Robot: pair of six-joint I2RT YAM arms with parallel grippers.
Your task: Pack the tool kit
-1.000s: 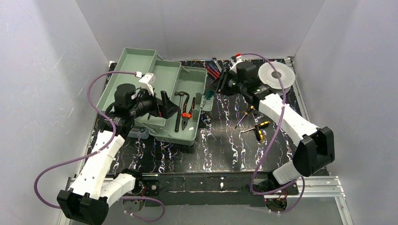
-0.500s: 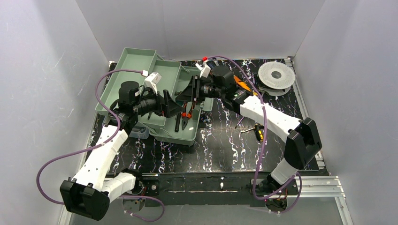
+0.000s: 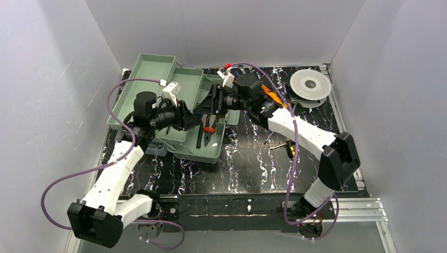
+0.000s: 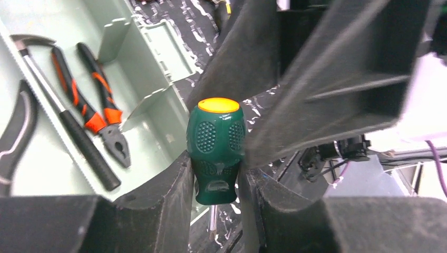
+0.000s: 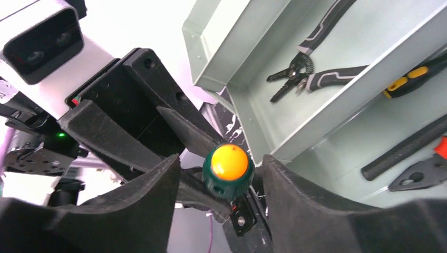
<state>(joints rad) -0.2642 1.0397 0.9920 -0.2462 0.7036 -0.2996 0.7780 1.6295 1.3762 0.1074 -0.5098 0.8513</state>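
Green screwdriver (image 4: pixel 216 153) is now pinched tight by the left gripper (image 4: pixel 216 178), which was wide open a moment ago. The right gripper (image 5: pixel 221 169) has loosened, with small gaps beside the handle. The tool kit (image 3: pixel 153 71) lies open under both, far left.

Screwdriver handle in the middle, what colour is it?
The screwdriver handle is dark green with an orange cap; the left wrist view shows it best.
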